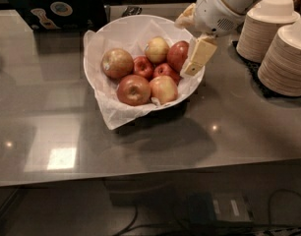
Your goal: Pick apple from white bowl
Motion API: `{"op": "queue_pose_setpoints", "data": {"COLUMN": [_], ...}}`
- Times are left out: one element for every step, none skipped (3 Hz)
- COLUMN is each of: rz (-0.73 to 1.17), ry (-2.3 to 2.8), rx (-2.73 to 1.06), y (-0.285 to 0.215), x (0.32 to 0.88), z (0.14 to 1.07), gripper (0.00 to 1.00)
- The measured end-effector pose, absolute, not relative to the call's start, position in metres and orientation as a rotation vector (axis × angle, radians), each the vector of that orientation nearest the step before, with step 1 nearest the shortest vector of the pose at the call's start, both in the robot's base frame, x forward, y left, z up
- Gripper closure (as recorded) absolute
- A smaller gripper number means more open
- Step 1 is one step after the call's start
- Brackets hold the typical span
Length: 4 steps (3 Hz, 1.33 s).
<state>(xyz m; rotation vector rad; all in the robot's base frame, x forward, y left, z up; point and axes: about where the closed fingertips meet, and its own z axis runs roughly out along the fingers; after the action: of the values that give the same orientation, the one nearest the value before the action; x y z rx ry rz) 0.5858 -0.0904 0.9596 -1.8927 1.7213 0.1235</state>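
Right now we find the gripper (190,45) over the right rim of the white bowl (127,26), its two pale fingers (199,57) apart as far as we can judge: one slants down and left across the rim, and the other shows only as a stub higher up at the bowl's back right edge. The apple (176,54), the deep red one, sits against the bowl's right wall, just left of the lower finger and roughly level with its tip. It lies in line with the gap between the fingers. We judge that the coming move is a short reach leftward and down into the bowl. The apple is round, so it offers no long axis to line up with, and we cannot tell which way its stem points. A yellowish-green apple (157,49) touches it on the side toward the bowl's middle, and a smaller red apple (165,71) presses in below, so the finger on that side has little room. The bowl stands on the table (239,127).
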Motion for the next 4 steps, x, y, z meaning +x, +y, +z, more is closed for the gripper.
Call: {"op": "queue_pose_setpoints", "data": {"rz": [0.1, 0.077, 0.078, 0.083], "ry": [1.67, 1.636, 1.614, 1.607], "rx": [-1.906, -1.914, -1.927, -1.933], "y": [-0.094, -0.1, -0.1, -0.099], "x": [0.595, 0.6, 0.604, 0.605], "z": [0.954, 0.95, 0.946, 0.943], "gripper": [0.14, 0.12, 0.13, 0.17]}}
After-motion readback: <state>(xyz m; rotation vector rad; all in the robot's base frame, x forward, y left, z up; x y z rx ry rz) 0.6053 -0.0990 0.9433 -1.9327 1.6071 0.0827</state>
